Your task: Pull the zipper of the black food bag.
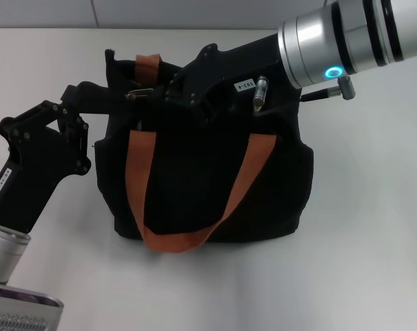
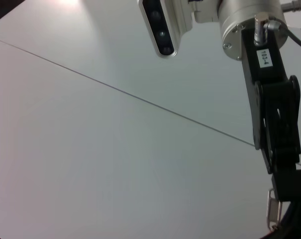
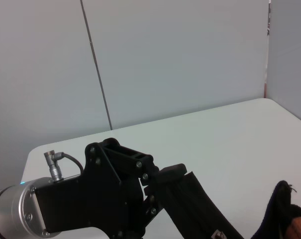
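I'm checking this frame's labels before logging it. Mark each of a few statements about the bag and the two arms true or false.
1. The black food bag stands upright on the white table. True.
2. The bag's strap handles are blue. False: the front strap handle is orange-brown.
3. Both grippers are at the top of the bag. True: the left gripper reaches in from the bag's left, the right gripper from its right, and they meet near the silver zipper.
4. The left arm is parked away from the bag. False: it reaches to the bag's top edge.
5. A second bag sits on the table. False: only one is in view.
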Robot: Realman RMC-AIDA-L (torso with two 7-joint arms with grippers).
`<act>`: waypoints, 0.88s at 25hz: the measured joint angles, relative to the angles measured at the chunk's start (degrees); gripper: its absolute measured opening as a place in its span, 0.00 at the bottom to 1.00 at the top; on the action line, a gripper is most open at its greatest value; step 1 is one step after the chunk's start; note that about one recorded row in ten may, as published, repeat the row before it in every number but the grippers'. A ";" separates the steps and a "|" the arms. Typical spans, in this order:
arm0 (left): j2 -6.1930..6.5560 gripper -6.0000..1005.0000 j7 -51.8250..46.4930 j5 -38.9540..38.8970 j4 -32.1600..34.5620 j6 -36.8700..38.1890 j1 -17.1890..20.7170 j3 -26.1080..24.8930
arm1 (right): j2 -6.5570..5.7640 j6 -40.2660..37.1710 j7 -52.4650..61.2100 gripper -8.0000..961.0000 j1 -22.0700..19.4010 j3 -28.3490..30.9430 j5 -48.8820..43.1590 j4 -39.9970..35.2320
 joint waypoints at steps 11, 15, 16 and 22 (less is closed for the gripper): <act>0.06 0.02 0.04 -0.19 0.75 -0.78 0.80 -0.15 | -0.06 -0.14 2.52 0.01 0.02 0.25 -3.02 -0.04; 0.08 0.02 0.05 -0.21 0.86 -0.98 0.96 -0.18 | -0.04 -0.78 2.54 0.01 -0.32 0.48 -3.03 -0.22; 0.09 0.02 0.06 -0.17 0.90 -1.03 1.10 -0.18 | -0.03 -1.53 2.49 0.01 -0.57 0.50 -3.03 -0.60; 0.08 0.02 0.15 -0.04 0.88 -1.03 1.08 0.06 | 0.05 -1.74 1.95 0.03 -0.50 0.23 -3.02 -1.38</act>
